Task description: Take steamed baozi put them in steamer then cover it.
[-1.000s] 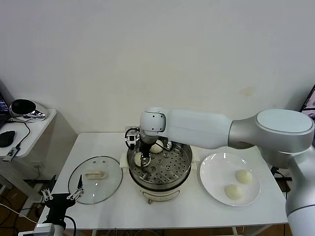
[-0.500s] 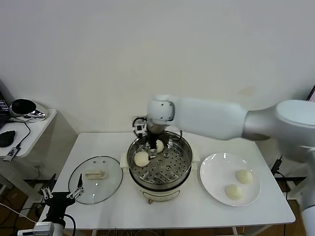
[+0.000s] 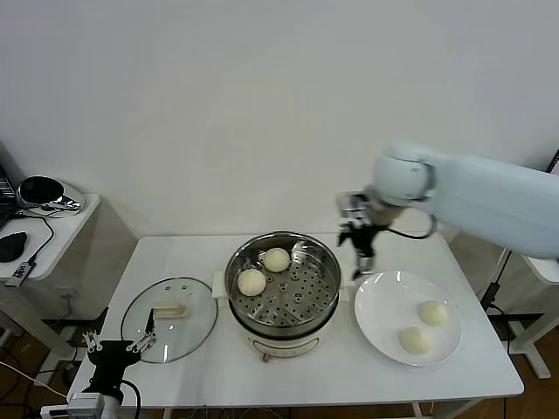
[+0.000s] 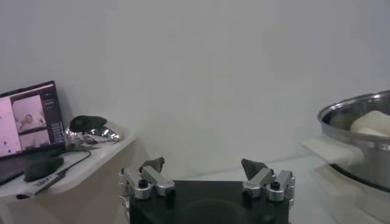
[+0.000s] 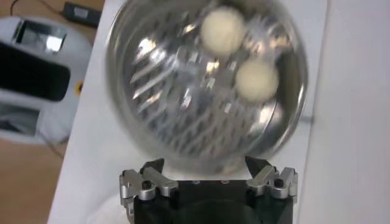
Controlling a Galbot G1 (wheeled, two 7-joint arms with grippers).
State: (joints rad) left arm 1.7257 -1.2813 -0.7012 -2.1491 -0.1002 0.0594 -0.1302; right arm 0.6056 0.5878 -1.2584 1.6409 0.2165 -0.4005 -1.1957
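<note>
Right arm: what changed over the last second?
The right gripper let go of a baozi in the steamer, rose out and swung right to the plate, fingers open and empty. Unchanged: the other baozi in the steamer, two on the plate, cover on the table, left gripper held raised beside it.

white table (image 3: 201, 367), steamer (image 3: 284, 336), cover (image 3: 170, 319), plate (image 3: 380, 310)

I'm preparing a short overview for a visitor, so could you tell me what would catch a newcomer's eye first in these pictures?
Probably the shiny steamer mid-table, with two baozi on its perforated tray. Next, the big white right arm ending in the open, empty right gripper, poised between steamer and white plate, where two more buns wait. The glass cover lies left of the steamer, near the open left gripper.
</note>
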